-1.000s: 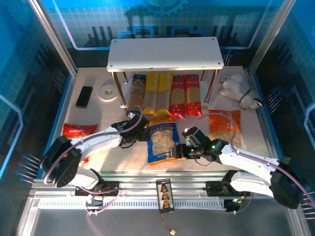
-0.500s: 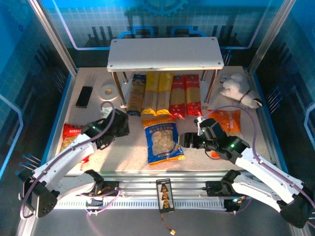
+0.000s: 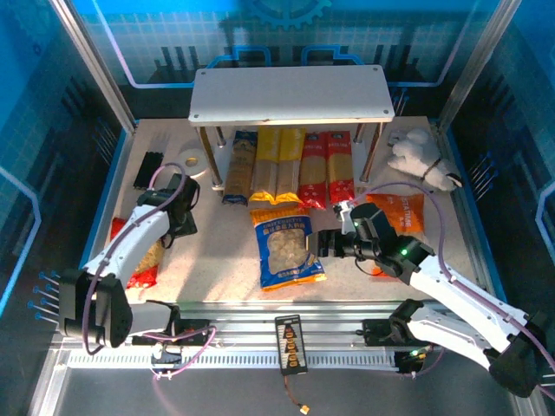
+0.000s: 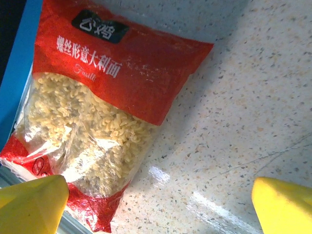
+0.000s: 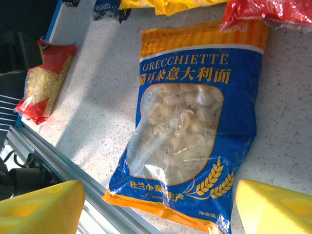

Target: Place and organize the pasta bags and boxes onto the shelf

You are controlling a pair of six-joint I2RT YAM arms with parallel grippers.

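Note:
The shelf (image 3: pixel 290 94) stands at the back. Under its top board lie the pasta boxes side by side: dark blue (image 3: pixel 240 167), two yellow (image 3: pixel 277 165), two red (image 3: pixel 326 169). The blue bag (image 3: pixel 286 247) lies flat mid-table, with my right gripper (image 3: pixel 329 245) open just right of it. In the right wrist view the blue bag (image 5: pixel 190 126) lies between the spread yellow fingers (image 5: pixel 39 209). My left gripper (image 3: pixel 173 227) hovers open beside the red bag (image 3: pixel 139 260), which (image 4: pixel 97 97) shows left of bare table. The orange bag (image 3: pixel 401 211) lies partly behind the right arm.
A white plush toy (image 3: pixel 421 160) sits back right. A tape roll (image 3: pixel 189 160) and a black stick bundle (image 3: pixel 149 170) lie back left. A metal rail (image 3: pixel 286 316) runs along the near edge, close to the blue bag's bottom seam.
The left arm swung left from the blue bag to over the red bag. The right gripper drew back from the blue bag's lower right edge and rose a little. The bags stayed put.

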